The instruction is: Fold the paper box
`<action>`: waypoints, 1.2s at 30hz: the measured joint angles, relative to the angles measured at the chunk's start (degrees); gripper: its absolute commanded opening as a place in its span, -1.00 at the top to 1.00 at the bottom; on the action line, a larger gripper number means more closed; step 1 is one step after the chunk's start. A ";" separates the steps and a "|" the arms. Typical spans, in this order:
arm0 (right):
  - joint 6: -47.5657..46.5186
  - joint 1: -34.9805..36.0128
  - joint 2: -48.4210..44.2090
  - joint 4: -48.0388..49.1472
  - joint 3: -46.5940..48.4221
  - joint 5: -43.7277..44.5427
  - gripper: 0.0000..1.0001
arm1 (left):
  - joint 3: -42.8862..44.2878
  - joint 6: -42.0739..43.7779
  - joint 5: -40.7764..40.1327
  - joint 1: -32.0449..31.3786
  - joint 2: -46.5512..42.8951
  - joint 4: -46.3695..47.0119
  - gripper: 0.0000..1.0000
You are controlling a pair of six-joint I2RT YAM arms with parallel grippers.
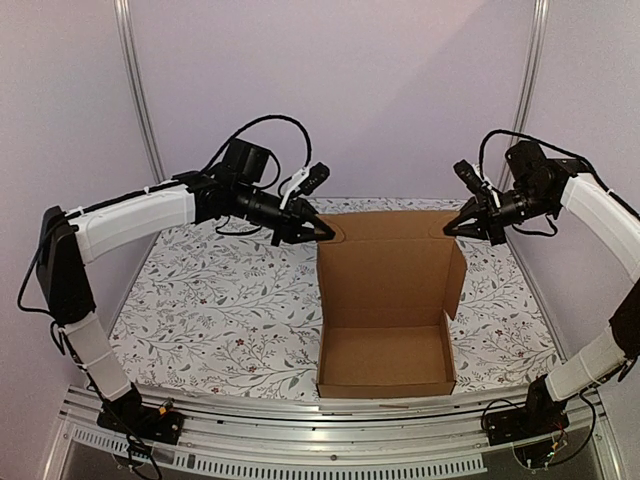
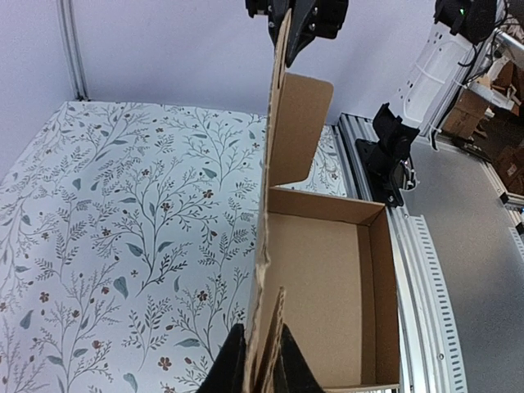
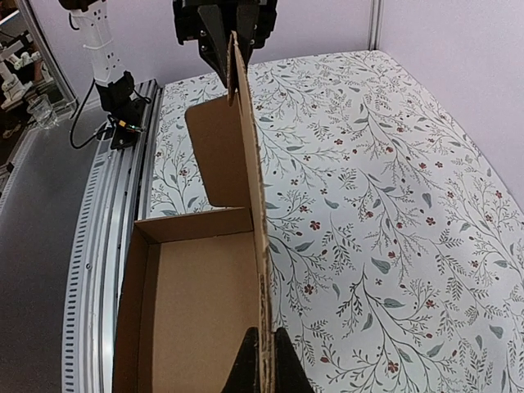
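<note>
The paper box is plain brown cardboard, a shallow open tray near the table's front. Its lid panel stands upright at the tray's far side, with a side flap at each end. My left gripper is shut on the lid's upper left corner. My right gripper is shut on the upper right corner. In the left wrist view my left gripper pinches the lid's edge and a flap, with the paper box beyond. In the right wrist view my right gripper clamps the lid's edge above the paper box.
A floral tablecloth covers the table. An aluminium rail runs along the near edge and carries both arm bases. Light walls and metal frame posts close in the back and sides.
</note>
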 measured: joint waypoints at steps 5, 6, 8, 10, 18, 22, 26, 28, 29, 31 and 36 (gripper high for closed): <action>-0.52 0.00 0.00 -1.03 0.00 -0.28 1.00 | -0.02 0.04 0.28 -0.94 0.66 1.27 1.00; -0.55 0.00 0.00 -1.14 0.00 -0.31 1.00 | -0.02 0.04 0.24 -0.94 0.66 1.27 1.00; -0.55 0.00 0.00 -1.29 0.00 -0.35 1.00 | -0.02 0.20 0.20 -0.94 0.66 1.25 0.88; -0.57 0.00 0.02 -1.33 0.11 -0.26 0.82 | -0.02 0.39 -0.04 -0.94 0.66 1.25 0.44; -0.35 0.83 3.69 -7.04 10.75 2.10 -0.43 | -0.85 0.02 -8.35 -1.88 -1.53 2.32 -0.16; -3.19 1.14 3.87 -11.82 17.92 3.52 -0.50 | -5.68 -2.80 -16.35 -3.37 -9.03 5.16 -0.30; -1.84 5.44 2.29 -13.53 20.11 10.49 -0.51 | -11.72 -5.53 -25.11 -7.69 -18.18 9.22 -0.30; -0.33 9.38 2.08 -14.80 21.46 14.99 -0.50 | -14.51 -7.28 -29.20 -9.75 -21.66 11.13 -0.30; 0.24 10.88 2.10 -15.06 22.25 16.59 -0.47 | -16.26 -8.44 -31.41 -10.62 -23.30 12.17 -0.30; 1.62 14.45 2.19 -15.41 24.44 20.98 -0.39 | -20.09 -10.84 -35.78 -11.87 -26.05 13.73 -0.30; 4.20 20.85 3.10 -15.45 26.12 31.30 -0.15 | -30.49 -16.61 -45.13 -13.49 -30.01 17.31 -0.30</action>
